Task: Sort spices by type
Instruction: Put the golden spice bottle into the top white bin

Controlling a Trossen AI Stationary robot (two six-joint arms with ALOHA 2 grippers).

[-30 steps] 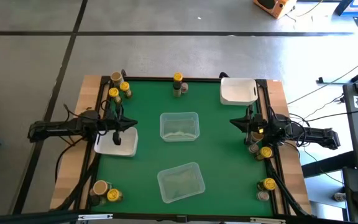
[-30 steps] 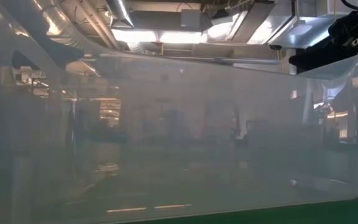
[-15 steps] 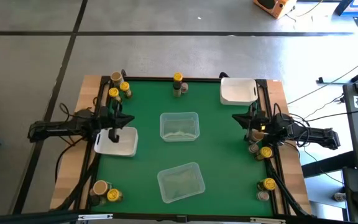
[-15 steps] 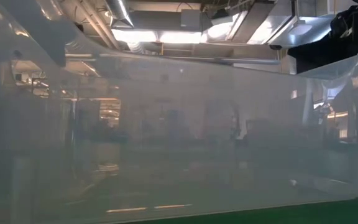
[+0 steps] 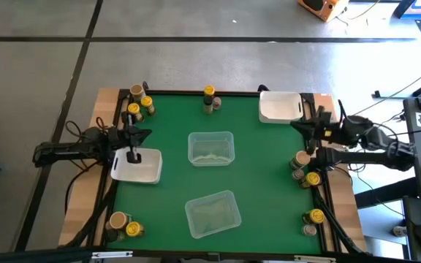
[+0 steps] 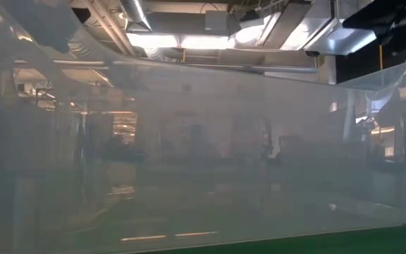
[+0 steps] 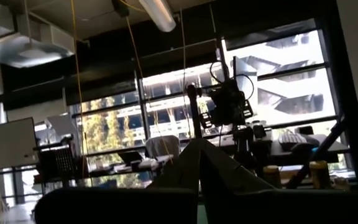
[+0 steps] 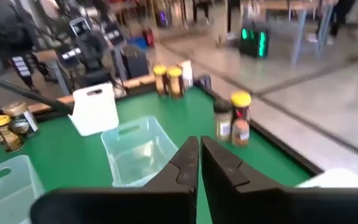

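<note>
The spices are small jars standing in clusters round the green mat: at the far left corner (image 5: 139, 101), at the far edge's middle (image 5: 209, 98), along the right edge (image 5: 304, 168), at the near right (image 5: 314, 221) and at the near left (image 5: 124, 224). My left gripper (image 5: 149, 134) is shut with nothing in it, beside the far edge of a white tray (image 5: 148, 172), and tipped up toward the room (image 7: 199, 152). My right gripper (image 5: 296, 126) is shut with nothing in it, raised above the mat's right side. In its wrist view (image 8: 199, 149) it faces the far-middle jars (image 8: 232, 118).
Two clear tubs stand mid-mat, one farther (image 5: 210, 147) and one nearer (image 5: 212, 213). The nearer one's wall (image 6: 189, 162) fills the low view. A second white tray (image 5: 280, 107) lies at the far right corner. Wooden borders edge the mat on left and right.
My right gripper has risen well above the mat and gone toward the far right corner, still shut. My left gripper has tipped its fingers upward and rolled, rising, still shut. No jar has moved.
</note>
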